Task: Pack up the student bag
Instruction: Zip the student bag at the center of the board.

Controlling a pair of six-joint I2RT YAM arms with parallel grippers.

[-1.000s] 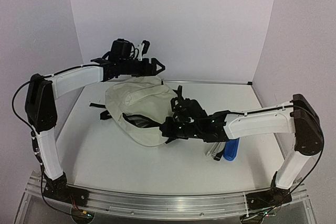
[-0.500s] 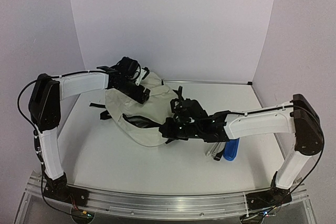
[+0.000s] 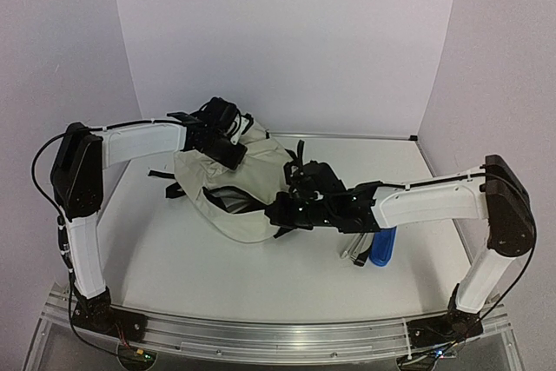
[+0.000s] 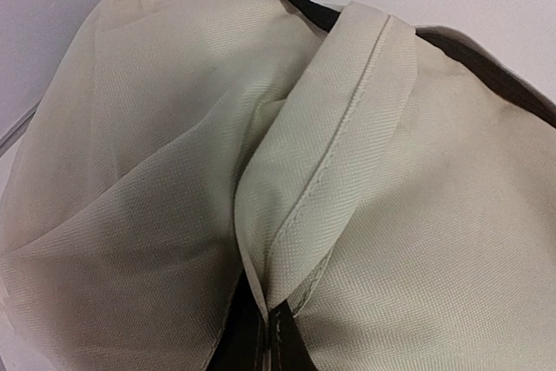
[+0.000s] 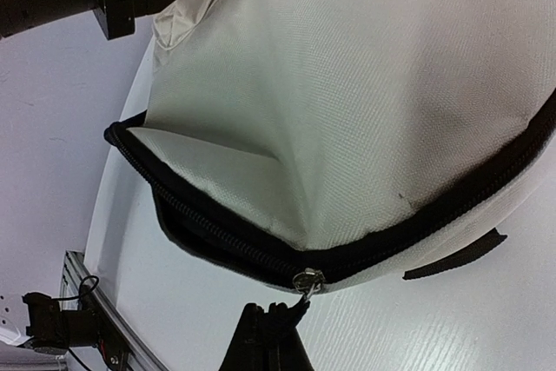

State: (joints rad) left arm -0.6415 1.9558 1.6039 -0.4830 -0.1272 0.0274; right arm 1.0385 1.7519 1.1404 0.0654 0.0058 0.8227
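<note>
Just left of centre in the overhead view, the left claw (image 3: 231,150), spread a moment ago, now pinches a fold (image 4: 330,171) atop the bag (image 3: 239,184) lying on the table (image 3: 174,258), while the right claw (image 5: 276,326) keeps gripping its zipper pull (image 5: 306,284), likely to stretch it open for packing.

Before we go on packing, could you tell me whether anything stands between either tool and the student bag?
Nothing visible does: the left tool pinches a fold of the student bag, and the right tool grips its zipper pull.
</note>
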